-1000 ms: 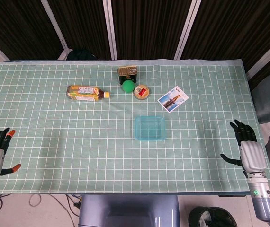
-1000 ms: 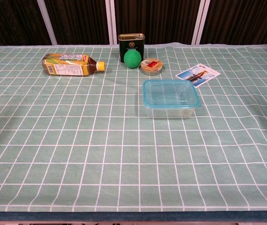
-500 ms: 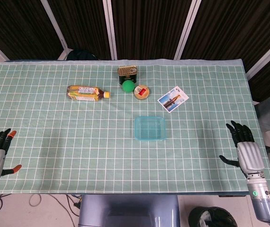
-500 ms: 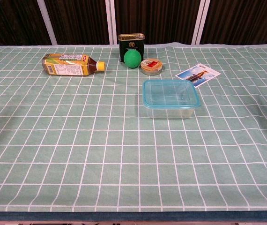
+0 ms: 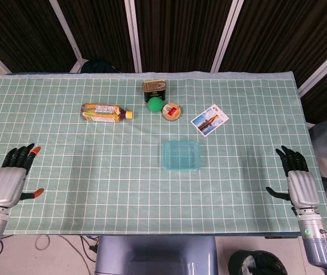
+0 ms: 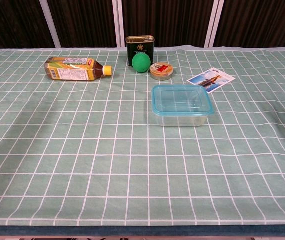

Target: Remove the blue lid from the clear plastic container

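The clear plastic container [image 6: 181, 114] stands right of the table's middle with its blue lid [image 5: 181, 154] [image 6: 181, 99] seated flat on top. My left hand [image 5: 11, 178] hovers over the table's near-left part, fingers spread and empty. My right hand [image 5: 297, 179] is at the near-right edge, fingers also apart and holding nothing. Both hands are far from the container, and neither appears in the chest view.
A tea bottle [image 5: 105, 112] lies on its side at the back left. A dark tin [image 5: 154, 87], a green ball [image 5: 155, 104] and a small round tin [image 5: 172, 111] cluster behind the container. A postcard [image 5: 210, 120] lies to its back right.
My left hand has moved inward and forward onto the table from the left edge. The right hand has barely shifted. The container has not moved.
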Motion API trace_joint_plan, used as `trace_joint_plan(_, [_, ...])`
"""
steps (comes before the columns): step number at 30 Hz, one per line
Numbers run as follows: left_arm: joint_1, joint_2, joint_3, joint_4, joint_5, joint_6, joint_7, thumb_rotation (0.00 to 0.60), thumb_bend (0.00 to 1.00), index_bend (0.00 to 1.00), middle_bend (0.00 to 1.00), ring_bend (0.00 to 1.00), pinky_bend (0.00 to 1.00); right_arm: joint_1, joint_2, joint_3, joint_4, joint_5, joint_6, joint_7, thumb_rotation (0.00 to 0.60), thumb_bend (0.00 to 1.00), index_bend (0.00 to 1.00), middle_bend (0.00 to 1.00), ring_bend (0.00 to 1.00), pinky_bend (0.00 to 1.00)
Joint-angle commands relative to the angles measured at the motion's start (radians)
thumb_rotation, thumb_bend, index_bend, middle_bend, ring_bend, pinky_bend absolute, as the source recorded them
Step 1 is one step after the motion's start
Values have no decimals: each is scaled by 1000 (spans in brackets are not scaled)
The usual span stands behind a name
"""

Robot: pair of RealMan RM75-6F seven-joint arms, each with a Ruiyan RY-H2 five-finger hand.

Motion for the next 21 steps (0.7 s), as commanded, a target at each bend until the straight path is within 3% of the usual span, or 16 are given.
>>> trace_joint_plan(1, [-103,-21,-66,-63,-105,-113,79,600,0,0,0,0,0,0,0,2,0,4,-1,2,600,130,0,0,0,0])
trace_joint_plan(7, [-272,-103,-144,-92,-308,-234,230,600,0,0,0,0,0,0,1,5,-6,14,-6,9,600,129,0,0,0,0])
trace_joint_plan(12, [-406,-190,-185,-66,-461,-268,339,600,0,0,0,0,0,-1,2,9,-10,26,-14,18,600,130,0,0,0,0])
trace_joint_plan(21, [-613,-364,-203,58,-679,-287,479,600,0,0,0,0,0,-1,4,15,-19,43,-25,29,600,129,0,0,0,0])
